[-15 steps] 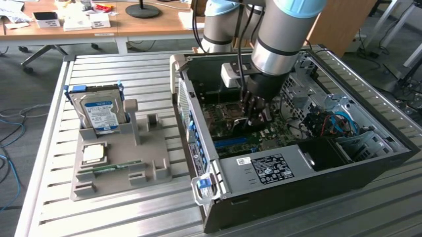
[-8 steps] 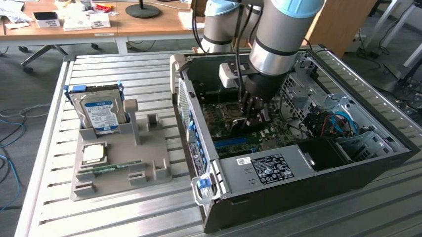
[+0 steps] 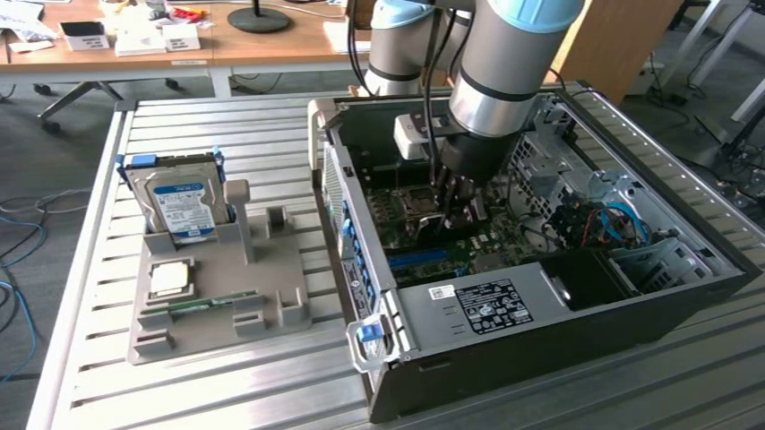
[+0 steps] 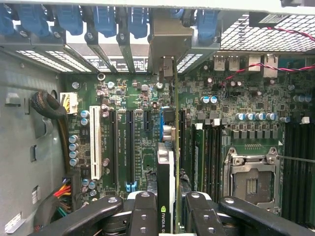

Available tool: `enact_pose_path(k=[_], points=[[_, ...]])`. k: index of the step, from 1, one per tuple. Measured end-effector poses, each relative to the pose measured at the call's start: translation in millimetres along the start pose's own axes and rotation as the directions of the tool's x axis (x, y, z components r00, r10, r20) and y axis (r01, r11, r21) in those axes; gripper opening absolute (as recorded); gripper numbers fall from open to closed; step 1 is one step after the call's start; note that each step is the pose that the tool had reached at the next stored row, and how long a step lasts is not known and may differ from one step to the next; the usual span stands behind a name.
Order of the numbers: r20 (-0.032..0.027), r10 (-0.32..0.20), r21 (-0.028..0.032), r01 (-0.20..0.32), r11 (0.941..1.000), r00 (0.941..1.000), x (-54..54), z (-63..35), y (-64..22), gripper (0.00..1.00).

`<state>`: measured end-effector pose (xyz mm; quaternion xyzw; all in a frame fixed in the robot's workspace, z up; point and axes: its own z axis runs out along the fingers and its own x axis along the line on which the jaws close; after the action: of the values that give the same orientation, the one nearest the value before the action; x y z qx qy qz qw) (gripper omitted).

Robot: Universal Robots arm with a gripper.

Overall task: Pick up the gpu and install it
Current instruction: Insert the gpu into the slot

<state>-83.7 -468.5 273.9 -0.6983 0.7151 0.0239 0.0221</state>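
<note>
In the exterior view, the arm is reaching down into the open case lying on the slatted table. The gripper is hanging low over the motherboard inside the case, near its middle. To the exterior view's left of the case, a grey holder is sitting on the table, carrying an upright hard drive, a square chip and a memory stick.

In the wrist view, the gripper is clamping the gpu between its black fingers, one on each face of the card. The gpu is standing edge-on over the motherboard, its thin green edge running toward the case's rear wall, where its silver bracket is sitting among the blue slot clips. The card is lying in line with the expansion slots, beside the blue one. Whether it is fully seated is not clear. The empty processor socket is lying to one side of the card, the white slot to the other.
</note>
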Motion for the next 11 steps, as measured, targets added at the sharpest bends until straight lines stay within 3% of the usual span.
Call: enact_pose_path(k=[4,11], points=[[0.0000,0.000,0.0000,0.000,1.0000,1.0000,0.0,0.0,0.1,0.27],[-0.0003,0.001,-0.0104,-0.001,0.9999,1.0000,0.0,0.0,-1.3,0.27]])
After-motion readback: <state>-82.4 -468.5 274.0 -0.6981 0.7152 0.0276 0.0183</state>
